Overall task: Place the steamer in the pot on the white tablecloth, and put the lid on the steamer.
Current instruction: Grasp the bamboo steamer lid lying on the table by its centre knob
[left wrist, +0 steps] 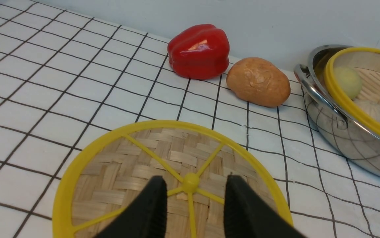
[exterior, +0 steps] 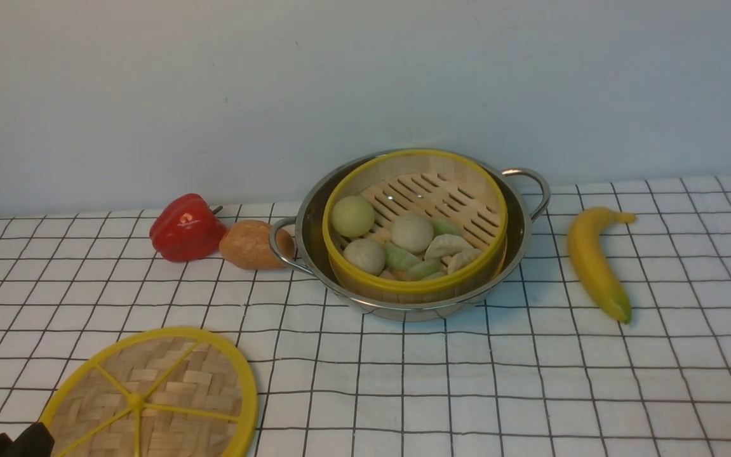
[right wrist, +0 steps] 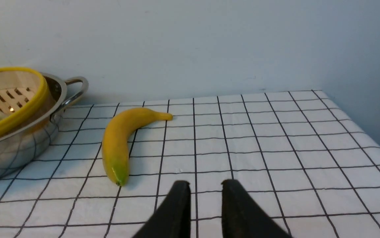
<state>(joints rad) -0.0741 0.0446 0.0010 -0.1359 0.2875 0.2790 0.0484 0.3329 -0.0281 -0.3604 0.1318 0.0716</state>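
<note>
The steamer [exterior: 415, 190] sits inside the pot [exterior: 403, 306] at the middle back of the white tablecloth [exterior: 467, 381], tilted a little, with buns and dumplings on its slatted floor. The lid [exterior: 155, 393] lies flat on the cloth at the front left, apart from the pot. My left gripper [left wrist: 193, 180] hovers over the lid [left wrist: 143, 165], open, its black fingers [left wrist: 150, 205] on either side of the yellow hub without touching it. My right gripper [right wrist: 206, 182] is open over bare cloth, right of the pot [right wrist: 18, 145], with nothing between its fingers.
A red pepper [exterior: 186, 227] and a brown bread roll [exterior: 252, 244] lie just left of the pot's handle. A banana [exterior: 594, 261] lies to the pot's right. A pale wall rises behind the table, and the cloth's right edge shows in the right wrist view.
</note>
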